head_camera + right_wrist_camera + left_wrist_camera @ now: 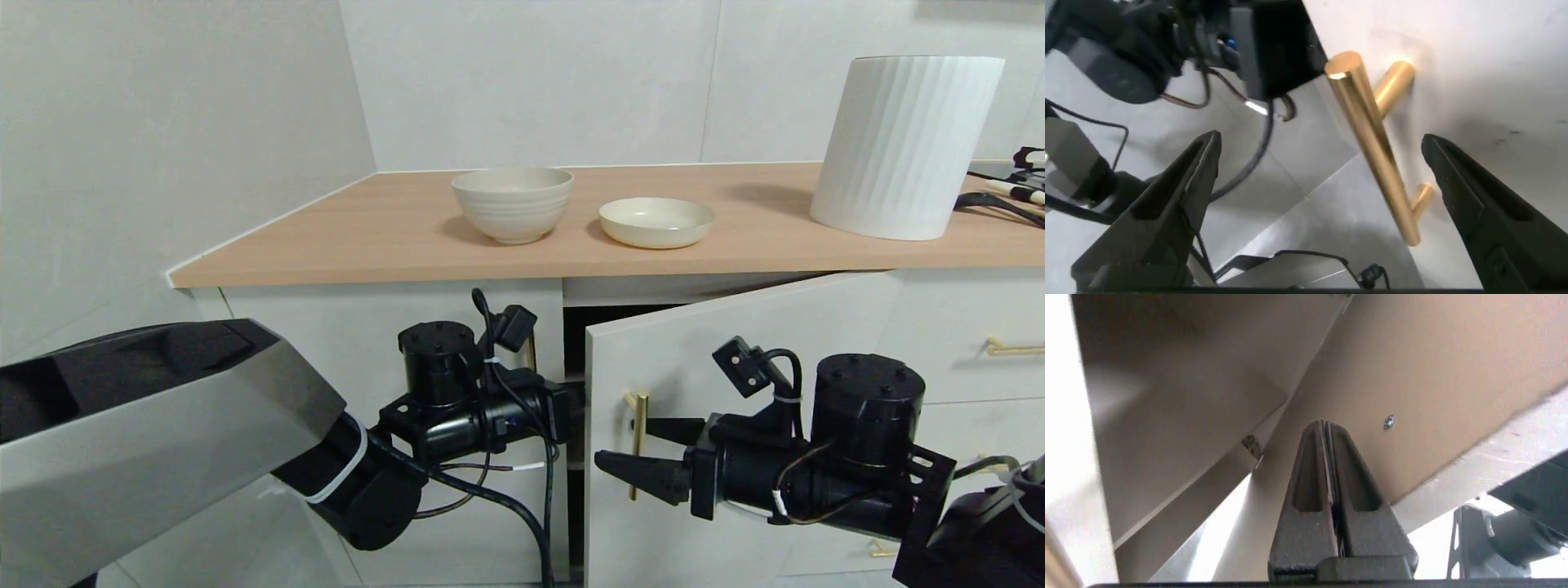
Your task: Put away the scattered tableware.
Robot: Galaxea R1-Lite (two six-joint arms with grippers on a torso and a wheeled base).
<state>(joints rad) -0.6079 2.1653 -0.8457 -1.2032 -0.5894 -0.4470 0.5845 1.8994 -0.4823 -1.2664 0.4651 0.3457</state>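
A ribbed cream bowl (513, 202) and a shallow cream dish (655, 221) stand side by side on the wooden countertop (343, 237). Below them a white cabinet door (702, 359) is ajar. My right gripper (641, 452) is open, with one finger on each side of the door's gold handle (639, 441) and not touching it. The right wrist view shows the handle (1376, 147) between the spread fingers (1167, 204). My left gripper (1325, 433) is shut and empty, reaching into the gap behind the door's edge (575, 404), close to the door's inner face (1437, 367).
A tall white ribbed container (906, 147) stands at the countertop's right. Dark utensils (1012, 192) lie at the far right edge. Drawers with gold handles (1012, 347) sit right of the door. A wall closes off the left side.
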